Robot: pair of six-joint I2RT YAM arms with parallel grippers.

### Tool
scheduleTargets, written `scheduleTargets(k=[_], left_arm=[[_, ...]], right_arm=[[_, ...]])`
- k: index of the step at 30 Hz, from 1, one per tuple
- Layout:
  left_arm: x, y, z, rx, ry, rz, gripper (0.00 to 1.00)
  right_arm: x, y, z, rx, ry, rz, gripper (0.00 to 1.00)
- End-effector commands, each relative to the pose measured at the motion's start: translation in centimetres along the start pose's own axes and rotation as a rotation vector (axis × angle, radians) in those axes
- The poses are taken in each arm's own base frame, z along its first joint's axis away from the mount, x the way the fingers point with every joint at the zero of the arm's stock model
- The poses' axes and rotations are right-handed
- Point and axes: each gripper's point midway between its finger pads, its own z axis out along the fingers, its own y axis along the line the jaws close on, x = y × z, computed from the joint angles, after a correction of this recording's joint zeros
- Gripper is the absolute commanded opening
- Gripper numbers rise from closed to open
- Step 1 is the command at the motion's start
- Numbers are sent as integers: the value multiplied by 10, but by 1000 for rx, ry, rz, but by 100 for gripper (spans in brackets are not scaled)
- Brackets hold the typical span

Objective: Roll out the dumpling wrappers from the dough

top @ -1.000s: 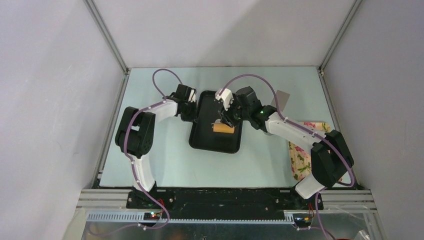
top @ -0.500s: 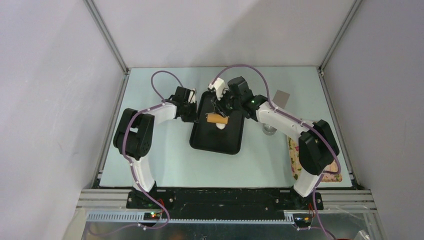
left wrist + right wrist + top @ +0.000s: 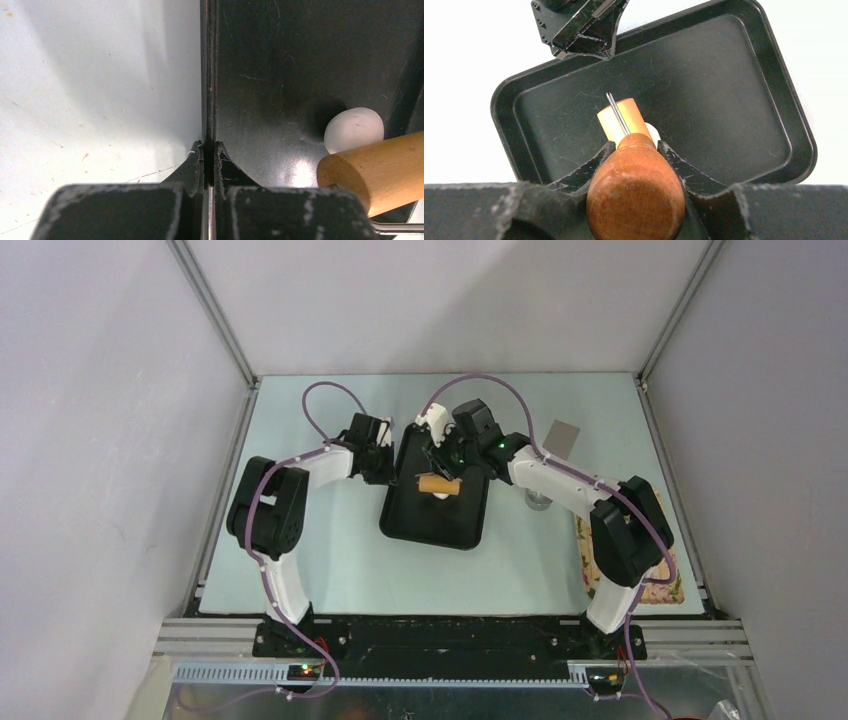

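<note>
The right claw (image 3: 636, 146) pinches the wooden handle of a rolling pin (image 3: 636, 197), whose roller lies across the far half of the black tray (image 3: 504, 102). The dough (image 3: 354, 130), a small white ball, sits in the tray right against the roller. The left claw (image 3: 209, 150) is pressed together on the tray's left rim. The tray rests on the pale surface (image 3: 320, 560), and a floral cloth (image 3: 586, 550) lies to the right.

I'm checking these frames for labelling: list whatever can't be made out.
Dough: right wrist view, mostly behind the rolling pin.
Pin-to-dough contact: left wrist view, unclear; pin cut off by the frame's edge.
Steel cup: top view, partly under the right arm, too small.
</note>
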Motion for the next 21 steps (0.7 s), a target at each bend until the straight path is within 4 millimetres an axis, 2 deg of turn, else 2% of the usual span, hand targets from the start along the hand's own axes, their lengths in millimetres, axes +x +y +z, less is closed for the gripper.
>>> scheduleTargets(k=[1, 5, 12, 21], left_arm=[[68, 9, 12, -25, 218, -12, 0], [67, 8, 11, -25, 215, -11, 0], [67, 8, 11, -23, 214, -11, 0], [67, 7, 11, -20, 216, -9, 0]], right_arm=[[0, -5, 6, 43, -13, -53, 0], [14, -4, 13, 52, 9, -71, 0], [19, -1, 4, 73, 0, -110, 0], [36, 6, 5, 57, 16, -95, 0]])
